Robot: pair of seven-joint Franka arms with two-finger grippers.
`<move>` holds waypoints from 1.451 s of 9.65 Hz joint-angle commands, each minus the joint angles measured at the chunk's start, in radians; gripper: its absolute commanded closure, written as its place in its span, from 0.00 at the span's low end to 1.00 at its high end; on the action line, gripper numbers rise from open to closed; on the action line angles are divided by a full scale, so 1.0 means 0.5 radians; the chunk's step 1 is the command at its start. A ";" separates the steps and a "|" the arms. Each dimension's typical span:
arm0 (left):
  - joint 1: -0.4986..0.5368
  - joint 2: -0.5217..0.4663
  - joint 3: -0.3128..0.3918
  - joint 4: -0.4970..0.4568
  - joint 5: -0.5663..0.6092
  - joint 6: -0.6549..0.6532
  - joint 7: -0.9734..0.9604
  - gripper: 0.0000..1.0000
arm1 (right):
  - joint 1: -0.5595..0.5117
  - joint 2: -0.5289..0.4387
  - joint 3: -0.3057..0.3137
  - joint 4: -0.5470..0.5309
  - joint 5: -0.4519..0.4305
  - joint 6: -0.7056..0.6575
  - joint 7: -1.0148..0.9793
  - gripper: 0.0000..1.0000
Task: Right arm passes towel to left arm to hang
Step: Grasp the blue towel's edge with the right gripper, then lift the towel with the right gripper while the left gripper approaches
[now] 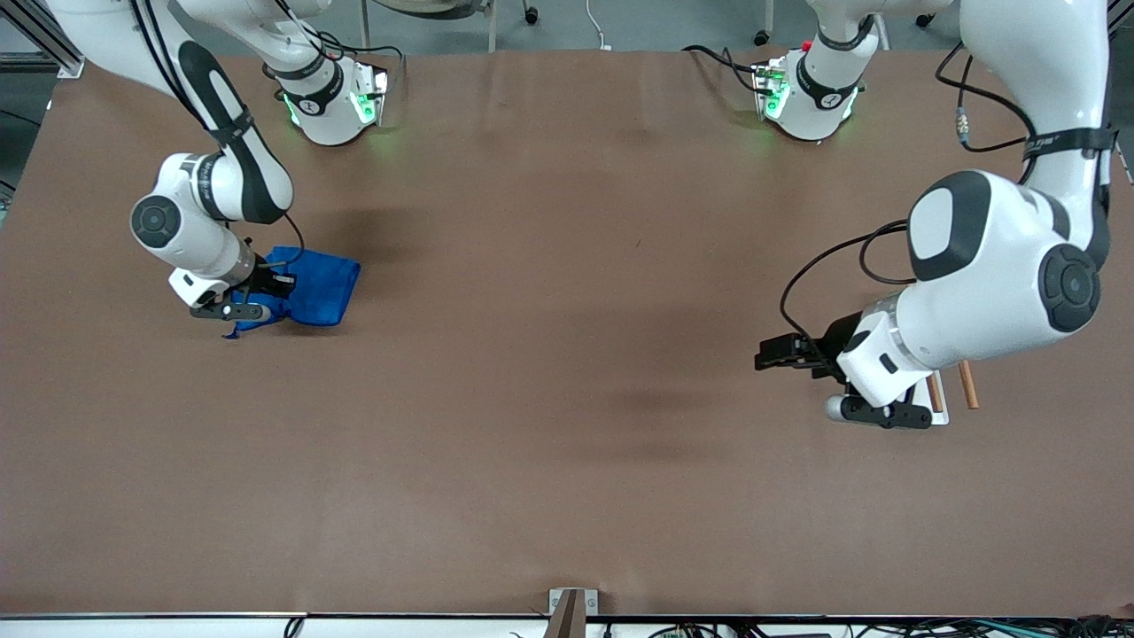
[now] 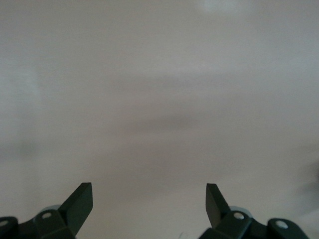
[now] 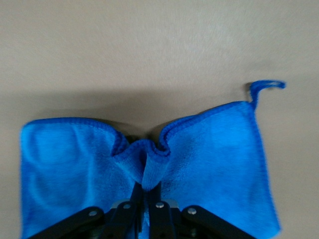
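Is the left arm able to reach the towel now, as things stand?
Probably not yet. The towel lies at the right arm's end of the table, pinched in the right claw. The left claw is open over bare table at the left arm's end.

Brown table (image 1: 549, 372), matte covering w/ faint creases, is filling most of the front view and carrying both arm bases along its edge farthest from the front camera. Blue towel (image 1: 319, 285) is lying flat on it toward the right arm's end, about mid-depth; a fold at its middle is bunching up, and a small loop (image 3: 266, 85) at one corner is resting on the tabletop. Toward the left arm's end, two wooden rods (image 1: 967, 384) and a white flat piece (image 1: 939, 409) are sitting beside each other, mostly covered by the arm above; can't tell if they're touching. A small metal bracket (image 1: 572, 602) is sitting at the table edge nearest the front camera.
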 commanded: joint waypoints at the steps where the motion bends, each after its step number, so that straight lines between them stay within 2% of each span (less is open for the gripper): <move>1: -0.024 0.059 -0.010 0.005 -0.229 0.024 -0.014 0.00 | 0.027 -0.192 0.010 0.227 0.026 -0.444 0.054 0.99; 3: -0.021 0.041 -0.059 0.008 -0.359 0.018 -0.014 0.00 | 0.089 -0.208 0.007 0.588 0.240 -0.867 0.051 0.99; 4: 0.006 0.038 -0.087 0.008 -0.365 0.012 0.016 0.00 | 0.116 -0.199 0.004 0.827 0.399 -1.115 0.057 0.99; 5: 0.025 0.025 -0.105 0.008 -0.468 0.009 0.032 0.00 | 0.125 -0.190 0.004 1.003 0.535 -1.261 0.057 0.99; 8: 0.046 0.001 -0.133 0.002 -0.759 0.009 0.187 0.00 | 0.199 -0.190 0.004 1.197 1.046 -1.287 0.054 0.99; 9: 0.046 0.007 -0.136 -0.026 -0.958 0.009 0.325 0.00 | 0.223 -0.190 0.004 1.234 1.240 -1.281 0.054 0.99; 10: 0.031 0.019 -0.136 -0.056 -1.264 0.012 0.396 0.05 | 0.239 -0.190 0.004 1.271 1.494 -1.277 0.054 0.99; 11: 0.004 0.053 -0.136 -0.084 -1.555 0.012 0.446 0.06 | 0.239 -0.184 0.004 1.305 1.779 -1.280 0.054 0.99; 12: -0.021 0.083 -0.148 -0.100 -1.731 0.012 0.574 0.07 | 0.248 -0.178 0.004 1.323 2.052 -1.281 0.051 0.99; 14: -0.009 0.151 -0.212 -0.237 -2.264 -0.055 0.901 0.11 | 0.312 -0.144 0.004 1.339 2.485 -1.277 0.051 0.99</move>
